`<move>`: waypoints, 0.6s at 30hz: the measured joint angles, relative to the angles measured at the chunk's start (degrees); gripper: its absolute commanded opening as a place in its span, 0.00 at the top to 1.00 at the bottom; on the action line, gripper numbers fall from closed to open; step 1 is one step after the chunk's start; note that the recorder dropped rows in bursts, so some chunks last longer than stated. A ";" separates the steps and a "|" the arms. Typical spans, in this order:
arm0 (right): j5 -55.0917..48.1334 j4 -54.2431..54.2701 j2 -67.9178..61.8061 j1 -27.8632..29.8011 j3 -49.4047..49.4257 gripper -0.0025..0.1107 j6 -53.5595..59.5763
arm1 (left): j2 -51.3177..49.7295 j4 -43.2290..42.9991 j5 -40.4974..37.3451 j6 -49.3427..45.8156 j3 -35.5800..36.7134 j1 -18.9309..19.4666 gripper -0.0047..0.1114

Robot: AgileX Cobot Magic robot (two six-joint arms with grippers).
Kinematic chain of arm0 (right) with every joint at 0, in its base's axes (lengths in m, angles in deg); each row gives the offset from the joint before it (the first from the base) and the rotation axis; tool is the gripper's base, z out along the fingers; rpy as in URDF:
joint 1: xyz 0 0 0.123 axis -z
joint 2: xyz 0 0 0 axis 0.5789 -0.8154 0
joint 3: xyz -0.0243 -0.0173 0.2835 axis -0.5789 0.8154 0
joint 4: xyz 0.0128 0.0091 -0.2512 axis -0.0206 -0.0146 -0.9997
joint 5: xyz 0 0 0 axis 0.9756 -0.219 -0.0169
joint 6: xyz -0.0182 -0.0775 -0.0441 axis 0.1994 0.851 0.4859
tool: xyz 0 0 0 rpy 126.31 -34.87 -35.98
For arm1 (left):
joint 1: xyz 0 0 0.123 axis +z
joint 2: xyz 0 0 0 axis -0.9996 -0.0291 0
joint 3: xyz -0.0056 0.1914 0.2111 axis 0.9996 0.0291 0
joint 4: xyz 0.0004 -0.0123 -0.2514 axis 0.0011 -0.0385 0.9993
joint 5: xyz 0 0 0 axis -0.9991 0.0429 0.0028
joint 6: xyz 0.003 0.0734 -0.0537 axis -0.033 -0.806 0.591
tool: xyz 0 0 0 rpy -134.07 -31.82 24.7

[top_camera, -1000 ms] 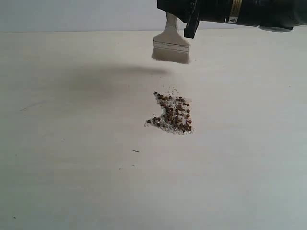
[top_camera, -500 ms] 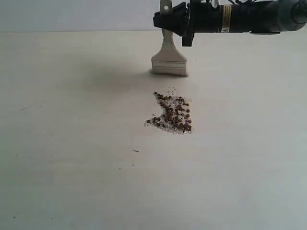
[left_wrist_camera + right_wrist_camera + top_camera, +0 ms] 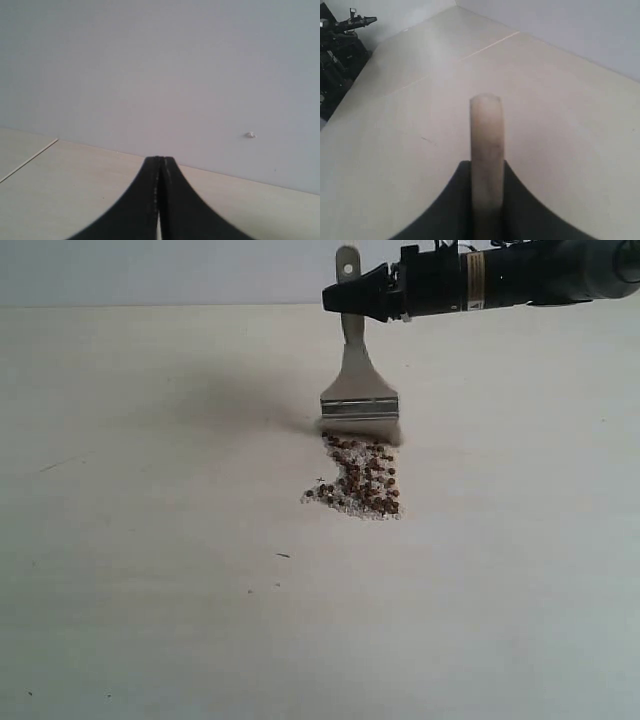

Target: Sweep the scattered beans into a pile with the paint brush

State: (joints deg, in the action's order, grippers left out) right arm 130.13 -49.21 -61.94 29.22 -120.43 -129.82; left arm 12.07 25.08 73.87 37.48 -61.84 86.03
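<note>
Our left gripper sat idle, jaws together on nothing. The paint brush stood nearly upright, long axis vertical, bristles down on the table at the far edge of the pile. Our right gripper was clamped on its handle. We judged a gathering stroke was starting; next, drag nearward, lightly.

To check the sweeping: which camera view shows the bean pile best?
The exterior view: the whole pile lies in plain sight, right by the paint brush. Neither wrist view shows the pile; the right one shows only the brush handle.
</note>
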 measured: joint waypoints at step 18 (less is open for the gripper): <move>-0.21 -4.60 0.32 0.00 0.00 0.98 -10.35 | 0.00 0.00 0.00 0.00 0.00 0.00 0.96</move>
State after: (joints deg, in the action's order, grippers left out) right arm 129.91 -53.81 -61.63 29.22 -120.43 -140.16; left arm 12.07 25.08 73.87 37.48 -61.84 86.03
